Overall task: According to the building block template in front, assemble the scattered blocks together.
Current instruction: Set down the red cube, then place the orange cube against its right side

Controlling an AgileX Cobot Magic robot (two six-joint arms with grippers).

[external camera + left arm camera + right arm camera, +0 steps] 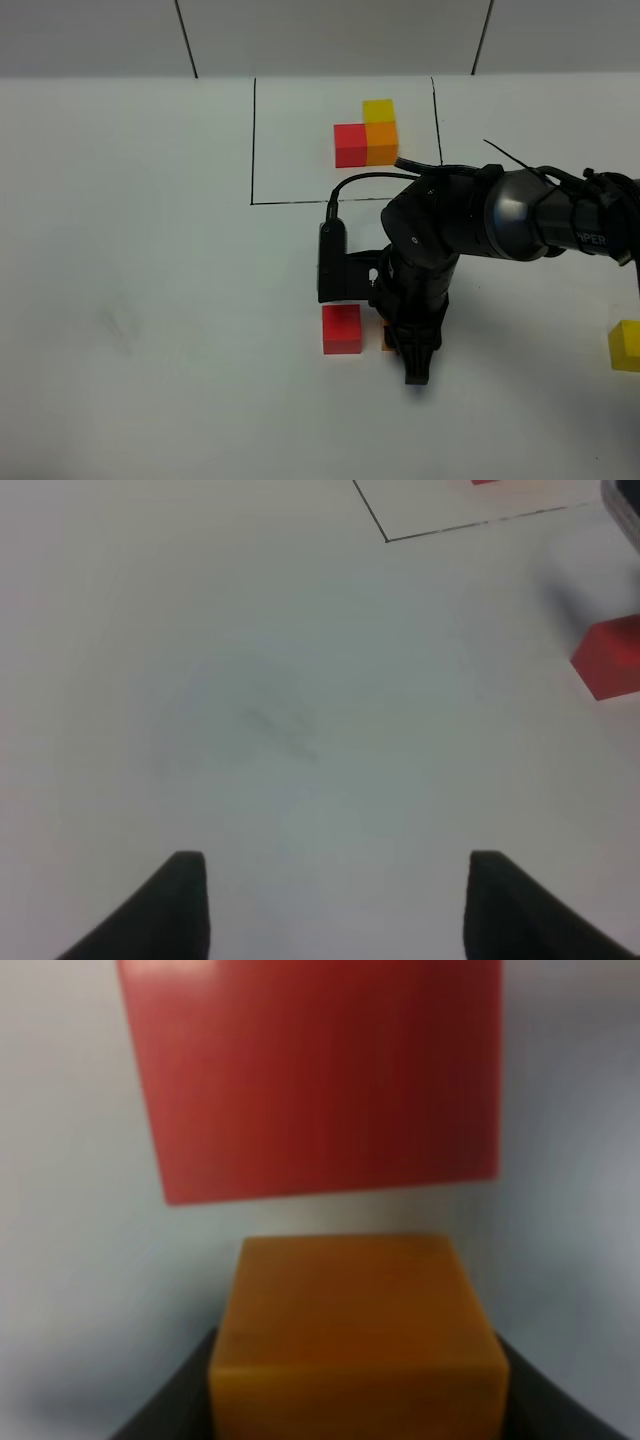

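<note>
The building block template, a red, orange and yellow cube in an L, sits inside a black drawn frame at the back. A loose red block lies in the middle front. My right gripper has reached across and is shut on the orange block, just right of the red one. In the right wrist view the orange block fills the gap between the fingers, with the red block close beyond. A loose yellow block lies far right. My left gripper is open over bare table.
The right arm's bulky dark body and cable hang over the table between the frame and the loose blocks. In the left wrist view the frame's corner and the red block show off to one side.
</note>
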